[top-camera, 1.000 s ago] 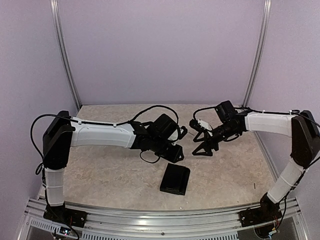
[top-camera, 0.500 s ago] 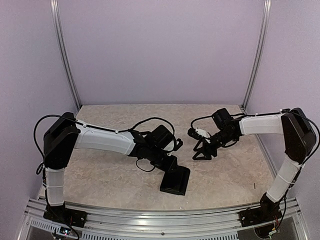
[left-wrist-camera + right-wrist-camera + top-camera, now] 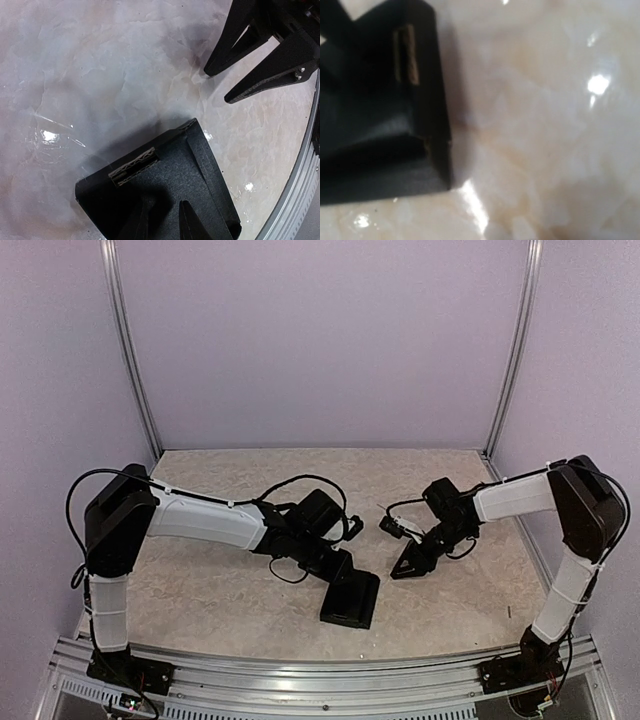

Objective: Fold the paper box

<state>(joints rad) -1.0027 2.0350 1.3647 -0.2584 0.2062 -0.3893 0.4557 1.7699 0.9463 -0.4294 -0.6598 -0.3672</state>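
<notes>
Resting on paper box (image 3: 350,604): left gripper (image 3: 164,206), jaws narrowly apart; right gripper (image 3: 398,572) just beside box, jaws parted, empty.

I see the box (image 3: 350,598) lying on the table (image 3: 200,590), low in the top view and a bit right of the middle. My left gripper (image 3: 340,566) is over the box's upper left end. Its arm comes in from the left side of the picture. My right gripper (image 3: 408,562) is up and to the right of the box, near it but apart. In the left wrist view the box is at the bottom middle and the other gripper's fingers (image 3: 250,40) are at the upper right. In the right wrist view the box is on the left and the table is on the right.
</notes>
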